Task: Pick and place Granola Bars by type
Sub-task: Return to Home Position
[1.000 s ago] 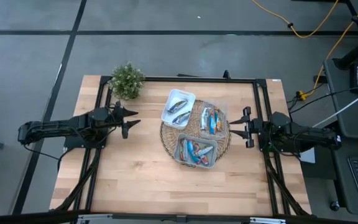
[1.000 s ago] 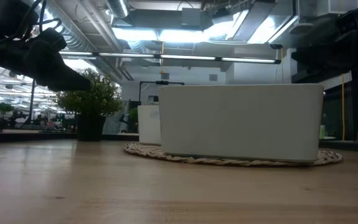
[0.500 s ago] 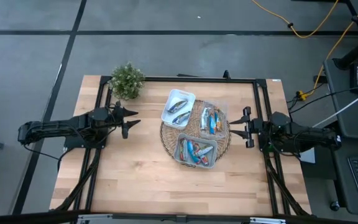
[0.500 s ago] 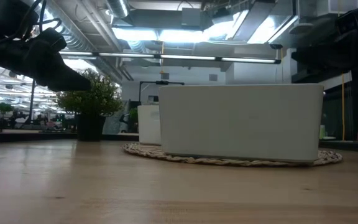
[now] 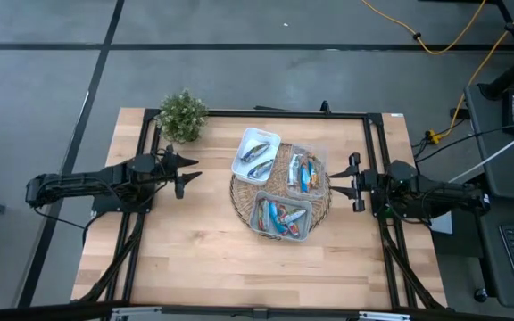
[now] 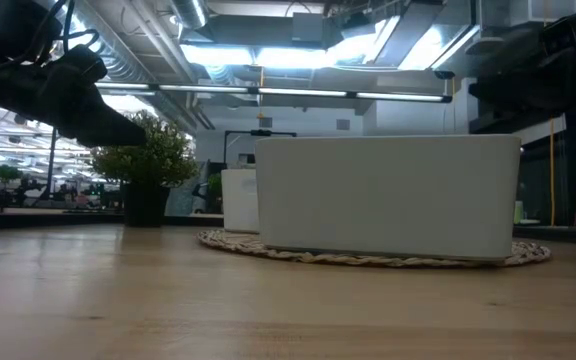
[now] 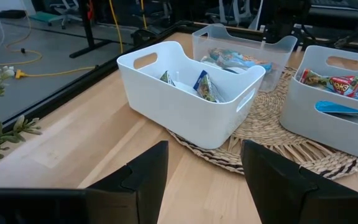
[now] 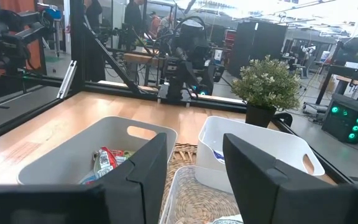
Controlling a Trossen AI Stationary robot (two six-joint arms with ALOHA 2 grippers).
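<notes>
Granola bars in shiny blue, red and silvery wrappers lie in three bins on a round woven mat: a white bin with blue-silver bars, a clear bin with mixed bars, and a grey bin with red and blue bars. My left gripper hovers open left of the mat, above the table. My right gripper hovers open at the mat's right edge. Neither touches anything.
A small potted plant stands at the table's far left. A black frame runs around the table's edges. Bare wood lies toward the near side. In the low view the grey bin blocks most of the mat.
</notes>
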